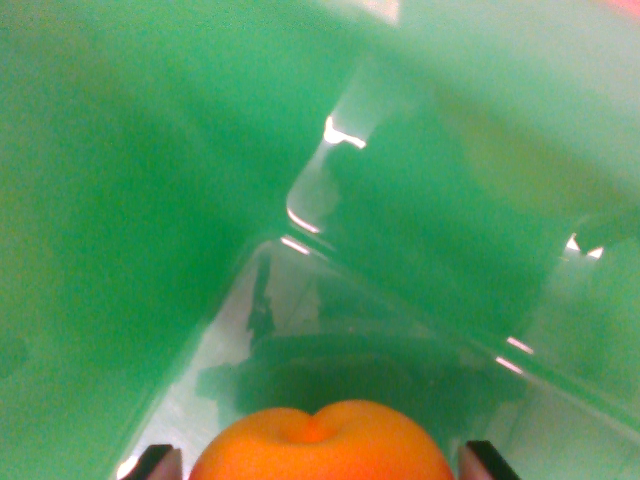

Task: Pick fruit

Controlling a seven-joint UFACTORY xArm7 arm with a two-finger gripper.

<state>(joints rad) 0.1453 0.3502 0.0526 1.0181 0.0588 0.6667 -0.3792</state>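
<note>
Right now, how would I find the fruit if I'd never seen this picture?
Look inside the shiny green bin, whose walls fill nearly the whole wrist view. Go down to the bottom edge, in the middle, between the two dark fingertips of the end effector. The orange fruit sits there, round with a dimple on top, the only orange thing in all that green.

1. Single view only: wrist camera, mounted above the gripper [322, 462] and looking along and past its fingers.
2. Both fingertips [160, 462] enter at the bottom edge, one at the wrist view's left, one at its right, with an orange fruit [322, 442] between them.
3. Camera sits very close inside a green bin [120, 220]; its glossy walls and floor fill the whole frame.
4. Focus is soft; nearest surfaces blur.
5. No second view, so no shared area.
</note>
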